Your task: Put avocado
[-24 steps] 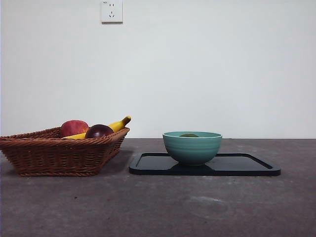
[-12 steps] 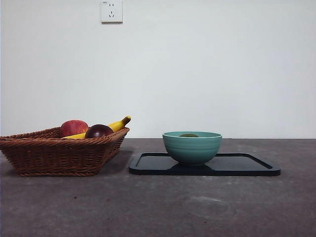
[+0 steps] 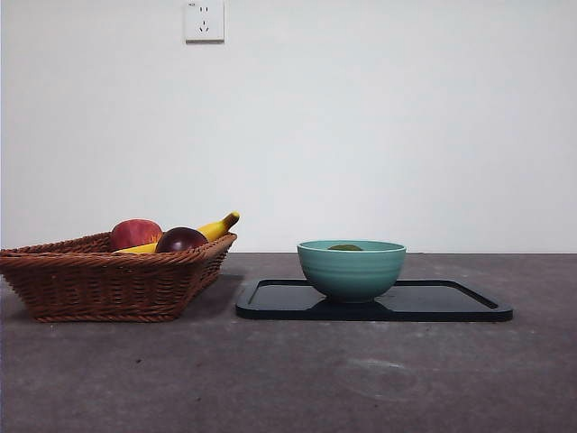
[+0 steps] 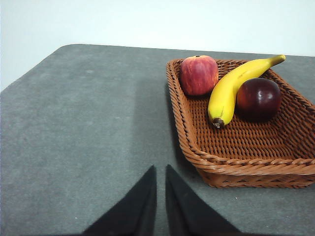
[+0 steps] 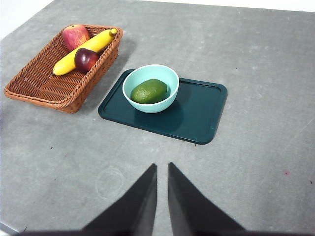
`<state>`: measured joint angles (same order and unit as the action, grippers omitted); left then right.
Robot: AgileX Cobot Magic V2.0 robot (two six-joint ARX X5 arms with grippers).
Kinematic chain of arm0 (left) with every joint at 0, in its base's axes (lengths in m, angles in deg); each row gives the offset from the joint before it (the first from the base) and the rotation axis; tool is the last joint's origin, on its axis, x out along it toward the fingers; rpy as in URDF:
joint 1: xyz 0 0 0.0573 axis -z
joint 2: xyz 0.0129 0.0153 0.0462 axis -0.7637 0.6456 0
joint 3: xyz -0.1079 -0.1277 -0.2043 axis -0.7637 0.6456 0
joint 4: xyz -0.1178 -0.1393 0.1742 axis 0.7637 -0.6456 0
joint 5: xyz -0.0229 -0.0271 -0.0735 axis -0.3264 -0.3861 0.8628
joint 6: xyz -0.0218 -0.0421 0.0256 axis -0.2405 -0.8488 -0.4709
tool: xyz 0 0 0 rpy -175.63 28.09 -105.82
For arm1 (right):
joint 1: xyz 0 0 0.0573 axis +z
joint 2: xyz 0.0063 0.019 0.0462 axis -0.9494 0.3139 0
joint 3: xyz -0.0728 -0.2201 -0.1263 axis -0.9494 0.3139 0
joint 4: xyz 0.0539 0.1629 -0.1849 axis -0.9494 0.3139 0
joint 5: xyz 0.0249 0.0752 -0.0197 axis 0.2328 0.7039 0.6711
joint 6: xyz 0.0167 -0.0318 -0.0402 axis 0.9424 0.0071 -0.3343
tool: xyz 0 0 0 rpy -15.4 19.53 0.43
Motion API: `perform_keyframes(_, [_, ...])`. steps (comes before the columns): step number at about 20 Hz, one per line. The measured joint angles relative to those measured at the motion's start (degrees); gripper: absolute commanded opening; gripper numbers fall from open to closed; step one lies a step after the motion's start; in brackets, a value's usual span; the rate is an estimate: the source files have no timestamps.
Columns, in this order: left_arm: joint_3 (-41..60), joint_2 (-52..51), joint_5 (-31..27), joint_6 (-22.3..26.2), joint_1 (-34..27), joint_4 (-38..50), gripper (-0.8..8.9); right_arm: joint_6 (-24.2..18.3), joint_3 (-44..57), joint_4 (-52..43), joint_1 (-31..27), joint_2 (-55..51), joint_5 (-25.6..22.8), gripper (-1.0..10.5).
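Observation:
The olive-green avocado (image 5: 149,91) lies inside a teal bowl (image 5: 150,88) that stands on a dark tray (image 5: 197,115). In the front view only its top (image 3: 345,247) shows above the bowl's rim (image 3: 352,268). My right gripper (image 5: 161,169) is shut and empty, high above the table and well back from the tray. My left gripper (image 4: 160,172) is shut and empty, over bare table beside the wicker basket (image 4: 197,147). Neither arm shows in the front view.
The wicker basket (image 3: 108,280) stands left of the tray (image 3: 451,307) and holds a red apple (image 4: 199,74), a banana (image 4: 231,88) and a dark purple-maroon fruit (image 4: 259,98). A wall socket (image 3: 204,20) is on the back wall.

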<state>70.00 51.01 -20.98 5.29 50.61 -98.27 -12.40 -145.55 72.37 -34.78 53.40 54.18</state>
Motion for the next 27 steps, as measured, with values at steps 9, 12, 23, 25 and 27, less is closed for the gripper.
perform_keyframes(9, [0.0,0.0,0.0,0.0,0.0,0.0,0.27,-9.4,10.2,-13.4,-21.5,-4.5,-1.3,0.3])
perform_keyframes(12, [0.0,0.0,0.0,0.0,0.0,0.0,0.27,-12.1,25.8,-33.4,-28.1,-9.8,-1.0,0.3])
perform_keyframes(23, [0.0,0.0,0.0,0.0,0.0,0.0,0.27,-14.8,51.5,-52.7,-37.5,-19.8,9.6,0.3])
perform_keyframes(25, [0.0,0.0,0.0,0.0,0.0,0.0,0.27,-15.1,52.6,-52.7,-38.1,-21.4,9.9,0.3])
perform_keyframes(27, [0.0,0.0,0.0,0.0,0.0,0.0,0.27,-15.5,53.9,-52.7,-38.8,-23.1,9.9,0.3])
